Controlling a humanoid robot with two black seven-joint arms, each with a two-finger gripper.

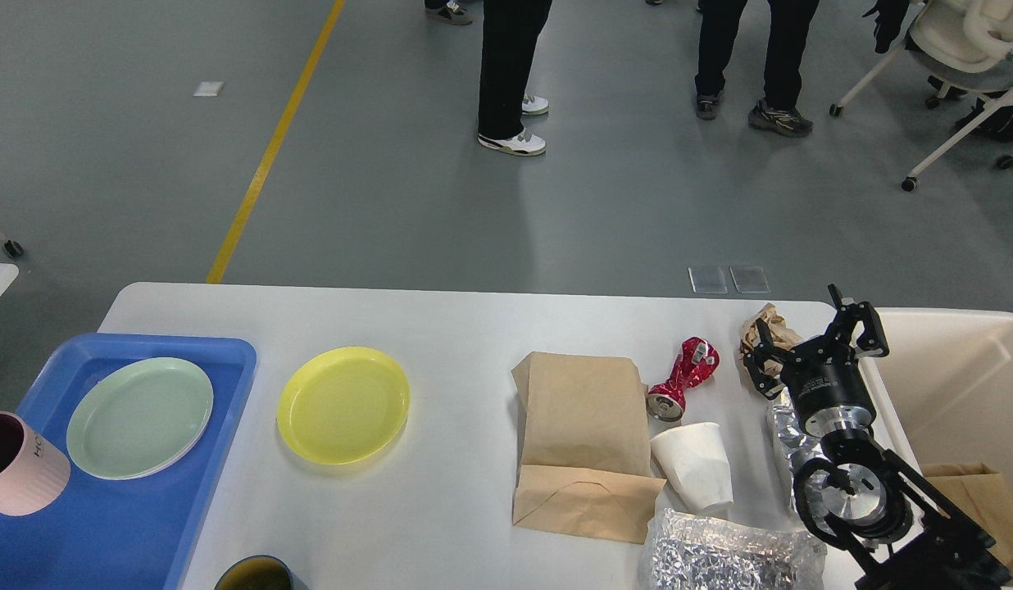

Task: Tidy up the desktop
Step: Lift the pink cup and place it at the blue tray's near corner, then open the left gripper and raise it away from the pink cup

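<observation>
The white desktop (457, 319) fills the lower part of the head view. On it lie a yellow plate (343, 405), a flat brown paper bag (583, 442), a crushed red can (683, 377), a tipped white paper cup (697, 465), crumpled foil (728, 557) and a crumpled brown paper ball (767, 321). My right gripper (811, 338) is open at the table's right end, its fingers spread just right of the paper ball and holding nothing. My left gripper is out of view.
A blue tray (138, 533) at the left holds a pale green plate (139, 416), and my left gripper holds a pink cup (19, 467) in the air over the tray's left edge. A cream bin (965, 360) with brown paper inside stands at the right. A dark cup (256, 575) sits at the front edge. People stand beyond the table.
</observation>
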